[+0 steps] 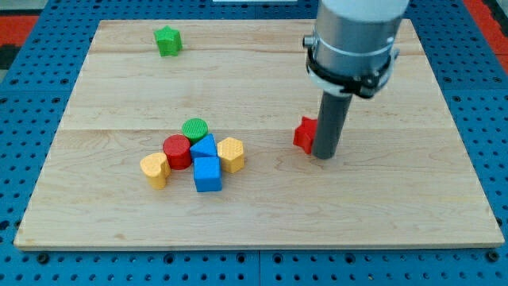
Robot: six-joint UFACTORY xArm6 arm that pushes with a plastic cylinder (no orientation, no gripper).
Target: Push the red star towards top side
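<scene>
On the pale wooden board (119,79), my tip (323,156) stands upright, touching the red star's (303,134) right side; no pincer is fitted.

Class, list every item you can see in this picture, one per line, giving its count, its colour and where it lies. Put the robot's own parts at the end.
red star: 1, red, right of the board's middle, partly hidden by the rod.
green star: 1, green, near the board's top-left, alone.
green cylinder: 1, green, top of the cluster left of centre.
red cylinder: 1, red, cluster's left-middle.
blue triangular block: 1, blue, cluster's middle.
blue cube: 1, blue, cluster's bottom.
yellow block, left: 1, yellow, cluster's left end; shape unclear.
yellow block, right: 1, yellow, cluster's right end; looks hexagonal.
wooden board: 1, light wood, on a blue pegboard surface.
my tip: 1, dark rod end, just right of the red star, at its lower side.
</scene>
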